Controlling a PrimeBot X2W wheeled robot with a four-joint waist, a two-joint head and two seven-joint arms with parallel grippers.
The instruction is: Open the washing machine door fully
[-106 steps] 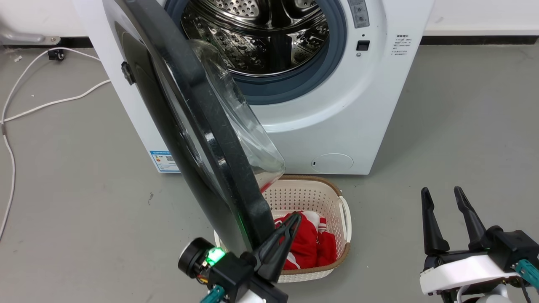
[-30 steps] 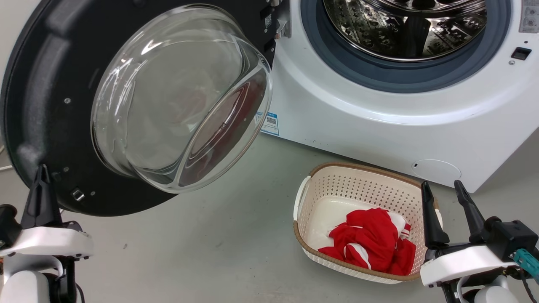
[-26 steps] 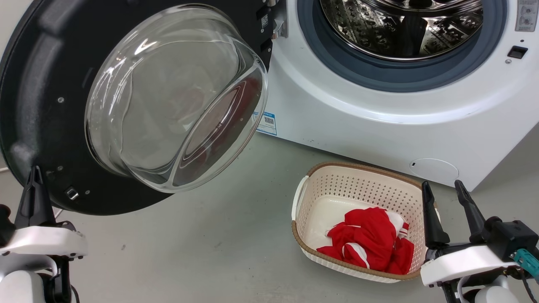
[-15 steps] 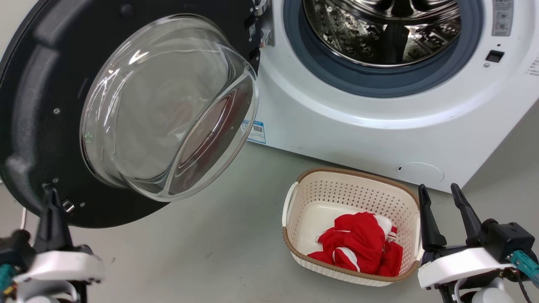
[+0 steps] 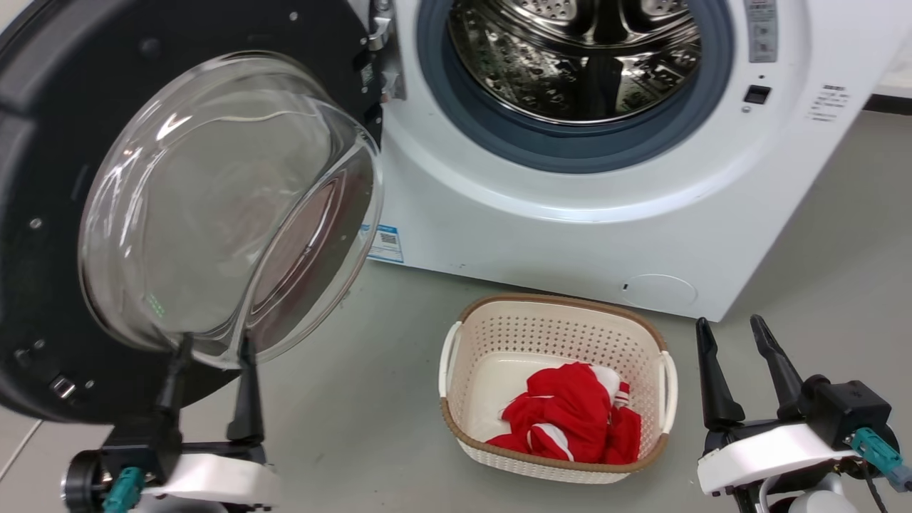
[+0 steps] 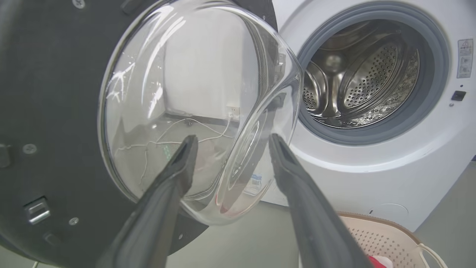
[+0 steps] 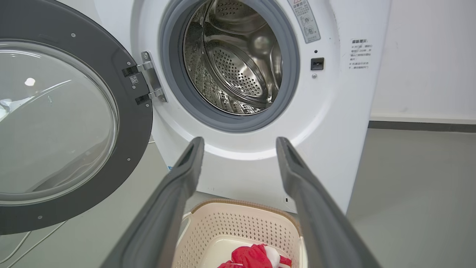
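The washing machine door (image 5: 214, 28), a black disc with a clear glass bowl (image 5: 214, 199), stands swung wide to the left of the washer (image 5: 570, 228), its inner face toward me. The steel drum (image 5: 577, 57) is uncovered. My left gripper (image 5: 214, 349) is open and holds nothing, its tips just before the bowl's lower edge. In the left wrist view the left gripper (image 6: 232, 138) frames the bowl (image 6: 186, 93) of the door (image 6: 55, 93). My right gripper (image 5: 728, 324) is open and apart at the lower right; in its own view the right gripper (image 7: 241, 141) points at the washer front, with the door (image 7: 130, 93) to the left.
A cream perforated basket (image 5: 556, 313) holding red cloth (image 5: 570, 420) sits on the grey floor in front of the washer, between my grippers. The basket (image 7: 241, 223) lies just left of the right fingers. A white wall meets the floor to the washer's right.
The door has gone from edge-on, half open, to wide open. My left gripper has left the door's rim and shifted left, under the bowl. The head camera has turned; the right gripper is unchanged.
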